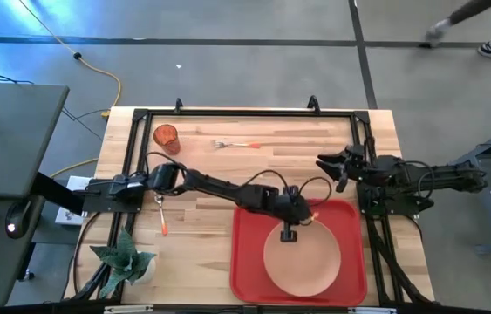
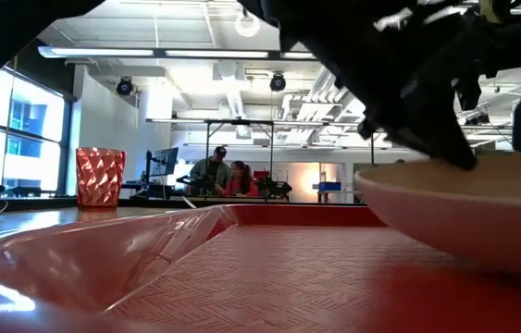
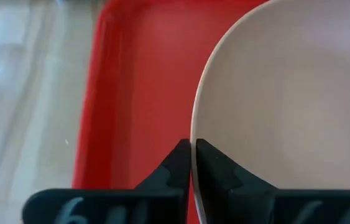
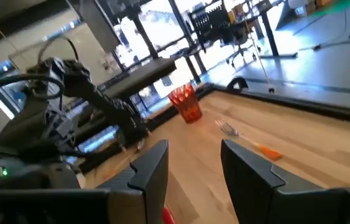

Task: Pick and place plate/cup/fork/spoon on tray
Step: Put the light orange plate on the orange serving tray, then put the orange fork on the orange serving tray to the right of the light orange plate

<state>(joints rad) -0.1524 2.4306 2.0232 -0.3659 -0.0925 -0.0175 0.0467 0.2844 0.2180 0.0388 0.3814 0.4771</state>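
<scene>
Table (image 1: 332, 144): fork (image 1: 236, 144) lengthwise, tines toward cup (image 1: 167, 136).

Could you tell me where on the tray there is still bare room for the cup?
The tray is bare along its left strip, beside the plate. The rear edge is crowded: the left gripper pinches the plate's rim there.

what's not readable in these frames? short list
- Spoon: high view, the left arm crosses its bowl end; only the orange handle and part of the metal show.
- Plate: low view, cut off by the picture's edge, so whether it rests flat on the tray is unclear.
- Left pincer: left wrist view, shut on the plate rim; contact underneath hidden.
</scene>
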